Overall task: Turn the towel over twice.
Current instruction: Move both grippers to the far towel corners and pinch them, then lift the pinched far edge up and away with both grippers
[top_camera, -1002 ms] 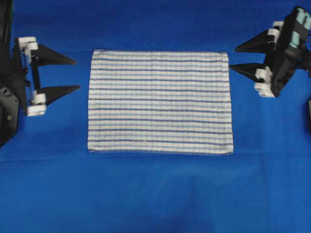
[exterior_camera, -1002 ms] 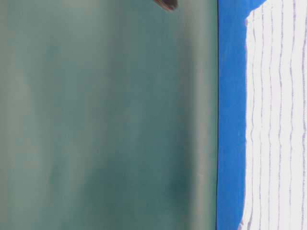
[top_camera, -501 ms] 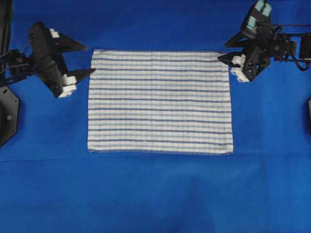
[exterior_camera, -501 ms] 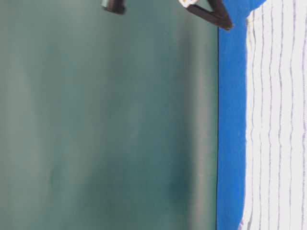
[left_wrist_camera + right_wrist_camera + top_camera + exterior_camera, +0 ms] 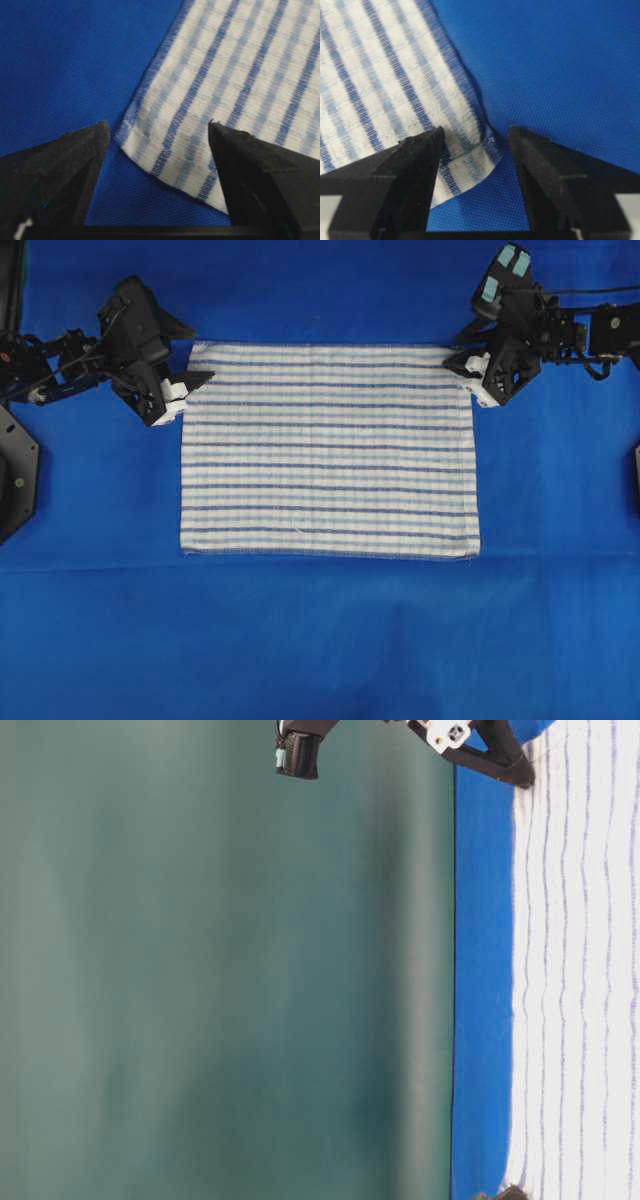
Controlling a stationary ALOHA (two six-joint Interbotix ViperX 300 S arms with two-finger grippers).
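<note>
The towel [image 5: 328, 450], white with thin blue stripes, lies flat on the blue sheet [image 5: 320, 640]. My left gripper [image 5: 198, 358] is open at its far left corner. In the left wrist view that corner of the towel [image 5: 240, 65] lies between the two black fingers of the left gripper [image 5: 157, 125], one finger over blue sheet and one over cloth. My right gripper [image 5: 455, 352] is open at the far right corner. The right wrist view shows the towel [image 5: 380, 75] corner, slightly curled, between the right gripper [image 5: 476, 129] fingers. Neither grips the cloth.
The blue sheet [image 5: 480, 970] covers the whole table around the towel [image 5: 580, 970]. A black arm base [image 5: 15, 480] stands at the left edge. Behind the table is a plain green wall [image 5: 220, 970].
Both grippers have come in from the sides and down to the towel's two far corners. Their jaws have narrowed a little. The towel has not moved.
</note>
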